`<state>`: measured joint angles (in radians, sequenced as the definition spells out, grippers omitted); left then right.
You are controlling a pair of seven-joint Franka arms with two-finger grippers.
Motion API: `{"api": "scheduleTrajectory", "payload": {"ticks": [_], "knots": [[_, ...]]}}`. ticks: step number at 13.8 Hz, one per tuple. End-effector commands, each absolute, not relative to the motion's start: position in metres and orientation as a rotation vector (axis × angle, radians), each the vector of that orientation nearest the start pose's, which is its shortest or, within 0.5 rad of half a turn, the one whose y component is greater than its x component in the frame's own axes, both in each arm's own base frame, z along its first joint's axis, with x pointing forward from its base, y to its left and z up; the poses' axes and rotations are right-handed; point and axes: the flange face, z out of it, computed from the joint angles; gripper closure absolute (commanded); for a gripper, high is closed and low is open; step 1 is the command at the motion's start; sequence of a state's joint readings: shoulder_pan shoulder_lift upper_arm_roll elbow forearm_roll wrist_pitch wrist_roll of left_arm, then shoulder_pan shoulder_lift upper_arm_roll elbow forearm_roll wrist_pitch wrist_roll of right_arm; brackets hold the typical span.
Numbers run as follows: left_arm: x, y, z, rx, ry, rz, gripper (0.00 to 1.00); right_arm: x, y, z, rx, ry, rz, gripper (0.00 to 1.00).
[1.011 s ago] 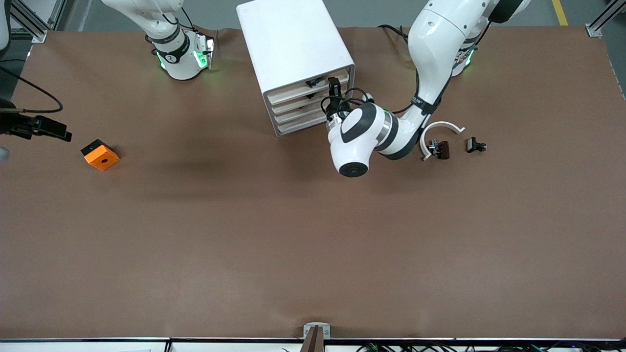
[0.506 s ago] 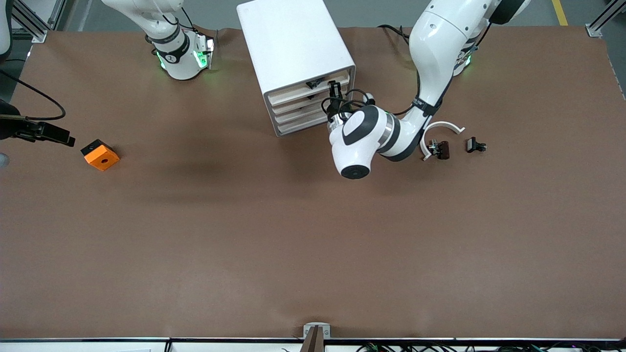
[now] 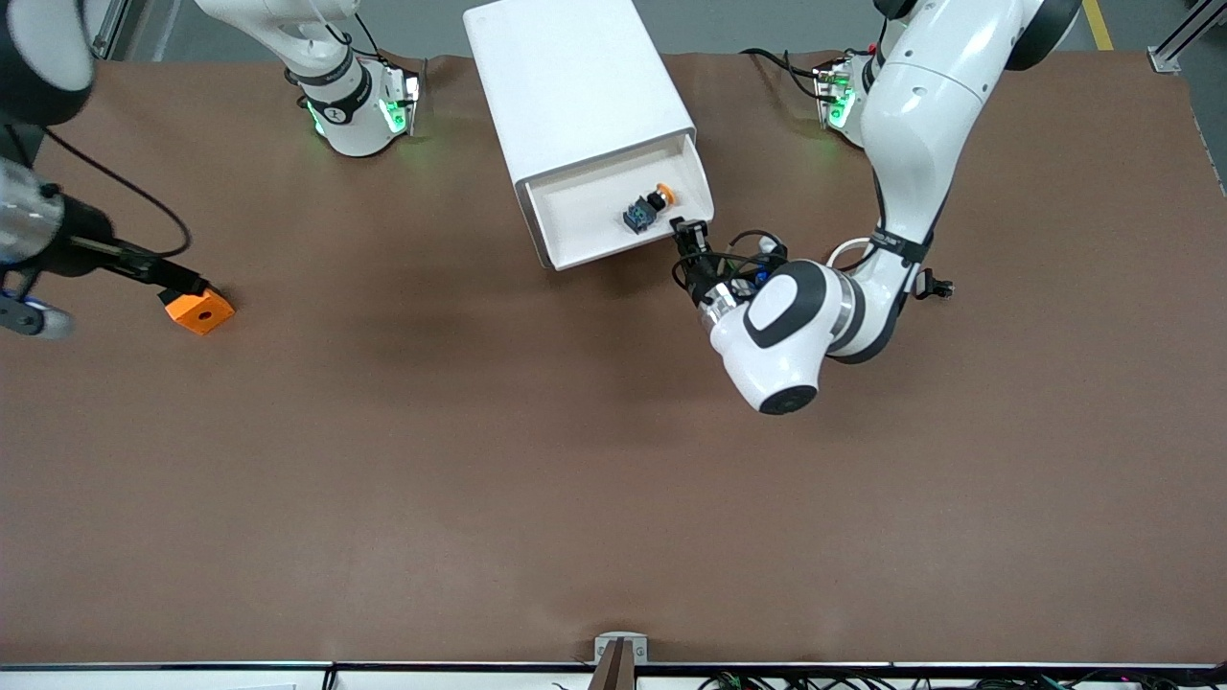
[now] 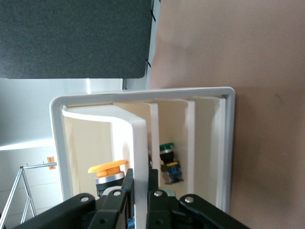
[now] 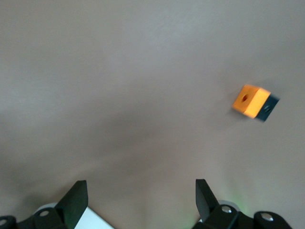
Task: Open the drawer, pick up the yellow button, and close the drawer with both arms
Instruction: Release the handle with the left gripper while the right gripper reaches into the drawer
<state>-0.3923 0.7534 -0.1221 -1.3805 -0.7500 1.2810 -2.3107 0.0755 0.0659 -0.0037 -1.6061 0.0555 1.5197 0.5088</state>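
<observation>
Front view: top drawer (image 3: 585, 216) of the white cabinet (image 3: 575, 86) is pulled out, tray open to the camera. Left gripper (image 3: 692, 240) sits at the drawer's front corner toward the left arm's end of the table, fingers clenched on the drawer front. Left wrist view confirms it: both black fingers (image 4: 125, 191) pinch the thin cream front panel (image 4: 140, 157) between them, one finger on each face, no gap showing.

The button (image 3: 661, 196) lies inside the drawer, just in from the clamped corner, orange-yellow cap on a black body. In the left wrist view the cap (image 4: 107, 168) is close beside the inner finger, apart from it. The blue and black (image 3: 636, 216) part under the cap is the button's own body. Lower compartments in the wrist view hold another small part with a green cap (image 4: 166, 149).

Right gripper (image 5: 140, 202) hangs over bare table near the right arm's end, fingers spread wide, holding nothing. Orange square block (image 5: 251, 101) with a hole lies on the table near it; in the front view that block (image 3: 199, 309) sits at the tip of the right arm's hand. Right arm is moving.

A small black clip (image 3: 935, 285) lies on the table beside the left arm's forearm, partly hidden.
</observation>
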Motion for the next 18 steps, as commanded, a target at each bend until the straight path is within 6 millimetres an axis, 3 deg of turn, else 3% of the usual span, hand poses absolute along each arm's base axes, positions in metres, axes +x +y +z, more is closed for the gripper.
{"api": "scheduleTrajectory", "payload": {"ticks": [1, 3, 4, 5, 6, 11, 14, 18], "knots": [[0.548, -0.381, 0.268, -1.327, -1.888, 1.222, 1.00, 0.549, 0.142, 0.579, -2.999, 0.872, 0.215, 0.00], [0.554, -0.377, 0.270, -1.347, -1.909, 1.222, 1.00, 0.532, 0.211, 0.584, -2.946, 1.016, 0.166, 0.00], [0.558, -0.373, 0.273, -1.353, -1.919, 1.223, 0.90, 0.522, 0.241, 0.585, -2.923, 1.063, 0.142, 0.00], [0.560, -0.371, 0.276, -1.372, -1.921, 1.225, 0.50, 0.510, 0.269, 0.587, -2.895, 1.115, 0.120, 0.00], [0.560, -0.371, 0.277, -1.379, -1.921, 1.221, 0.01, 0.495, 0.300, 0.587, -2.873, 1.156, 0.106, 0.00], [0.583, -0.339, 0.290, -1.439, -1.985, 1.097, 0.00, 0.452, 0.423, 0.540, -2.803, 1.264, 0.061, 0.00], [0.599, -0.324, 0.303, -1.586, -1.981, 1.062, 0.00, 0.435, 0.467, 0.508, -2.785, 1.320, 0.061, 0.00], [0.624, -0.280, 0.309, -1.765, -1.973, 1.073, 0.00, 0.439, 0.508, 0.472, -2.795, 1.374, 0.073, 0.00]]}}
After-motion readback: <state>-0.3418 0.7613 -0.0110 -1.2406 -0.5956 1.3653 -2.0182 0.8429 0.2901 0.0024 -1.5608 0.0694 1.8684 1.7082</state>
